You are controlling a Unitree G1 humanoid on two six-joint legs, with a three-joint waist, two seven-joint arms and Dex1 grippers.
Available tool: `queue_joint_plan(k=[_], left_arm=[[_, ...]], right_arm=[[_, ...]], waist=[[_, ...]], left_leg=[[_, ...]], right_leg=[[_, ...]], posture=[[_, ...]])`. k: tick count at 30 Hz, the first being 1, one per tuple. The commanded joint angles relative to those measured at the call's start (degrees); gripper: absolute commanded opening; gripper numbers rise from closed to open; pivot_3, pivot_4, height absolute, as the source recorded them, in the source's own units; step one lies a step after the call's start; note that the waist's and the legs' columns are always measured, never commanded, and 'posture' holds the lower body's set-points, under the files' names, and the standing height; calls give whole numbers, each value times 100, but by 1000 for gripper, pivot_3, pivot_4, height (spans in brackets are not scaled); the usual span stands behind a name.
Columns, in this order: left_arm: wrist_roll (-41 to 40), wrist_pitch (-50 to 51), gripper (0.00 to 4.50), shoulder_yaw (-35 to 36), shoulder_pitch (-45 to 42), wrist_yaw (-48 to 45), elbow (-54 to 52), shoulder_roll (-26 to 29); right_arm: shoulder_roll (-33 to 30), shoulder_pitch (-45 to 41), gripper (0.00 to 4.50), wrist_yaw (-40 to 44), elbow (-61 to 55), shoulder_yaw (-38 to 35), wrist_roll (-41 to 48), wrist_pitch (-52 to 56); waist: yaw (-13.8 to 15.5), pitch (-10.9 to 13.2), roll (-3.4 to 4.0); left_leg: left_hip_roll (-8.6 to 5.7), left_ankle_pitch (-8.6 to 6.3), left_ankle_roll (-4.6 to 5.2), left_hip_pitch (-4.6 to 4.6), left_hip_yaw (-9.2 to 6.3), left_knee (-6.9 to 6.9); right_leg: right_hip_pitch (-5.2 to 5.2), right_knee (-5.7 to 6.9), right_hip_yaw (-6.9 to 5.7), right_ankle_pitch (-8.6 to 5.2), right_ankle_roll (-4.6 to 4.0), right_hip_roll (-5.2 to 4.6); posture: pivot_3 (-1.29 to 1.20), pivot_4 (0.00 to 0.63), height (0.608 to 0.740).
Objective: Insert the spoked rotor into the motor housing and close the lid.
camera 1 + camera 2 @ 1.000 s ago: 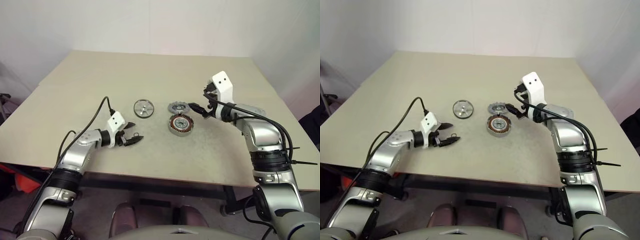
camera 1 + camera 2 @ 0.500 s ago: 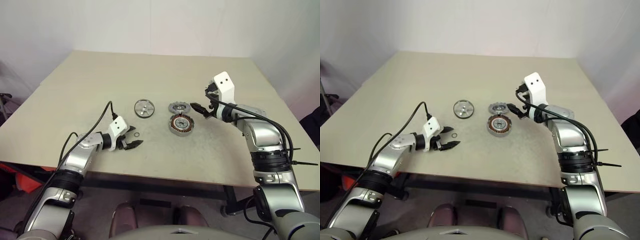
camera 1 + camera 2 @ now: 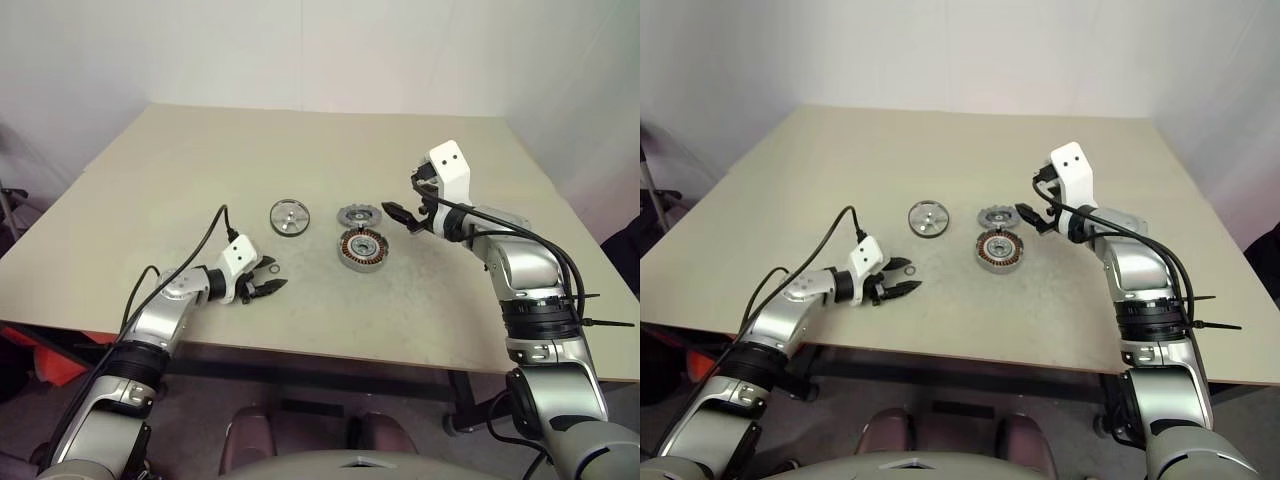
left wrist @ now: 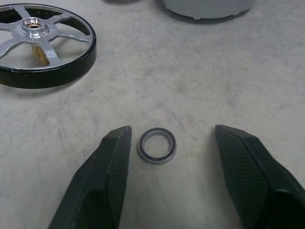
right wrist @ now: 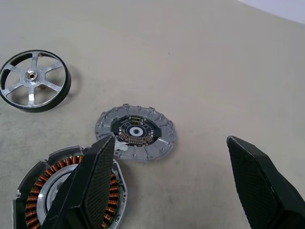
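Beige tabletop (image 3: 300, 160), scuffed | white wall (image 3: 300, 50) behind | parts mid-table

Spoked rotor (image 3: 289, 217) left of lid (image 3: 358, 214); motor housing (image 3: 361, 249) just before lid.

I see the rotor (image 3: 289, 216), a shiny silver spoked disc with a dark rim, lying flat on the table. The lid (image 3: 357, 214), a grey notched disc, lies flat at its 3 o'clock, apart from it. The housing (image 3: 361, 249), copper windings facing up and uncovered, sits just beside the lid at its 6 o'clock.
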Motion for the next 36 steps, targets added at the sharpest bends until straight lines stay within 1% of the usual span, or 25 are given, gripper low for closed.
queue_joint_plan(k=[1, 3, 10, 16, 18, 21, 30, 34, 36], left_arm=[[78, 33, 2430, 44, -52, 93, 24, 52], [103, 30, 1862, 48, -59, 138, 27, 54], [116, 32, 1862, 70, -99, 281, 38, 18], [23, 108, 1862, 47, -111, 209, 9, -9], [18, 123, 1494, 47, -123, 218, 17, -15], [78, 138, 695, 41, -157, 285, 41, -8], [137, 129, 689, 51, -217, 407, 53, -80], [-474, 596, 689, 295, -450, 252, -367, -359], [-724, 848, 689, 391, -660, 169, -483, -468]], right_arm=[[-66, -183, 4214, -52, -65, -91, 43, -150], [-56, -208, 4214, -62, -47, -85, 41, -156], [-54, -225, 4214, -73, -10, -56, 22, -200], [-47, -240, 4214, -110, 10, -51, 10, -239], [-51, -250, 4214, -120, 26, -47, 14, -255], [-59, -271, 4214, -141, 62, -57, 15, -279], [-82, -251, 4214, -163, 93, -31, -18, -321], [-105, -260, 4214, -212, 126, -16, -70, -350], [-114, -255, 4214, -271, 166, -30, -103, -376]], waist=[[0, 0, 0], [0, 0, 0], [-1, -1, 1], [-1, -1, 1], [-2, -1, 1], [-3, -1, 1], [-2, -1, 1], [7, -1, 1], [21, 0, 0]], left_leg=[[0, 0, 0, 0, 0, 0], [0, 0, 0, 0, 0, 0], [0, 0, 0, 2, 0, 0], [0, 0, 0, 2, 0, 0], [0, 0, 0, 2, 0, 0], [0, 0, 0, 2, 0, 0], [0, 0, 0, 2, 0, -1], [-1, 0, 0, 0, 1, 0], [0, 0, -1, -6, 1, 1]], right_leg=[[0, 0, 0, -2, 4, 0], [0, 0, 0, -3, 4, 0], [0, 1, 0, -2, 3, 0], [0, 1, 0, -3, 5, 0], [0, 1, 0, -4, 7, 0], [0, 1, 0, -2, 4, 0], [0, 0, 0, -1, 1, 0], [0, -1, 0, -1, 1, 0], [-1, -2, -2, 11, -19, -2]], posture=[[0, 0, 740], [0, 0, 740], [0, 0, 740], [0, 0, 740], [0, 0, 740], [0, 0, 740], [0, 0, 740], [0, 0, 740], [0, 0, 740]])
